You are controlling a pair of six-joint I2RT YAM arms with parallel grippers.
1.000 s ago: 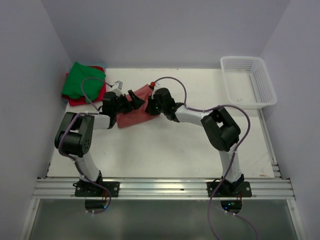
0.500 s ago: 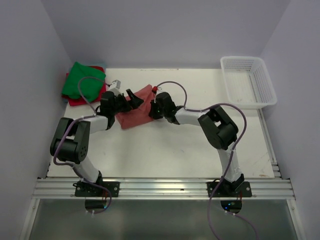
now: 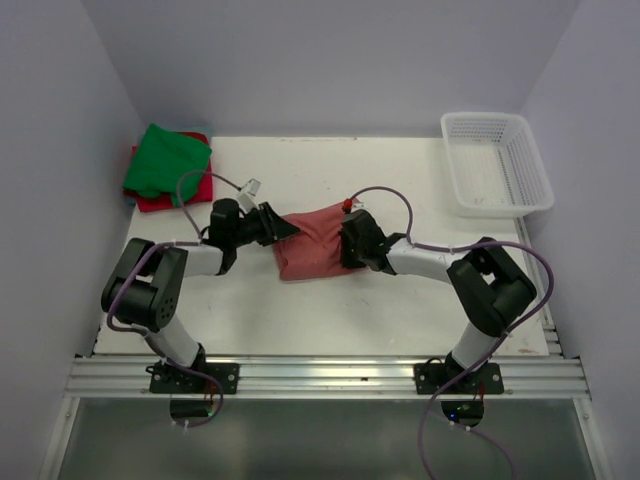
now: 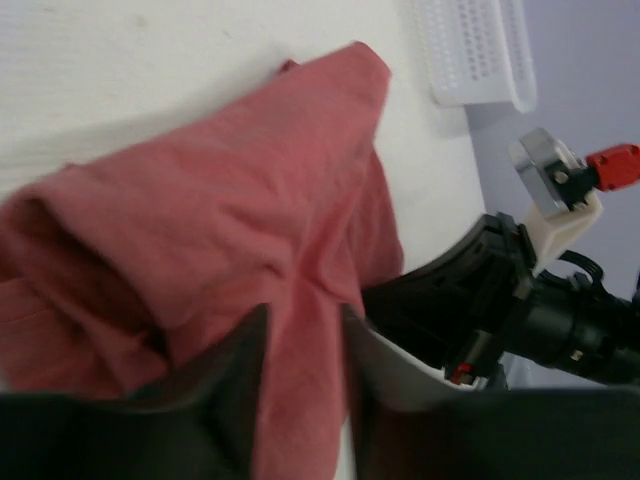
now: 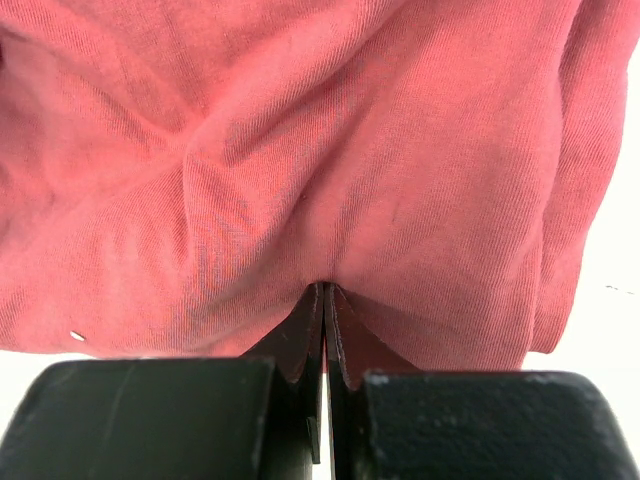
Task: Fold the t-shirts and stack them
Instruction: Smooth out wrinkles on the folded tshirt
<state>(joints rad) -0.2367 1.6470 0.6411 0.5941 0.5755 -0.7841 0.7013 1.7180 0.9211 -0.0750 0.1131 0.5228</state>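
Top external view: a faded brick-red t-shirt [image 3: 312, 248] lay as a rumpled, partly folded bundle at the middle of the white surface [image 3: 330, 310]. The left claw [image 3: 281, 227] was above the bundle at its 10 o'clock edge, and the right claw [image 3: 347, 246] met it at its 3 o'clock edge. Toward 10 o'clock on the surface, a bright green t-shirt [image 3: 165, 158] sat folded on top of a red-pink t-shirt [image 3: 170, 198]. A white mesh basket [image 3: 500, 208] stood at 2 o'clock, well apart from the cloth.

Right wrist view: the right claw's fingers were pressed together, pinching a small pucker of the brick-red cloth.

Left wrist view: the left claw's fingers [image 4: 240, 350] stood partly apart at the cloth. Whether they gripped it could not be told.

The shirt looked light, soft and limp, likely to sag and come unfolded if lifted by one point. Holding two opposite edges, through all layers, seemed the safest grip.
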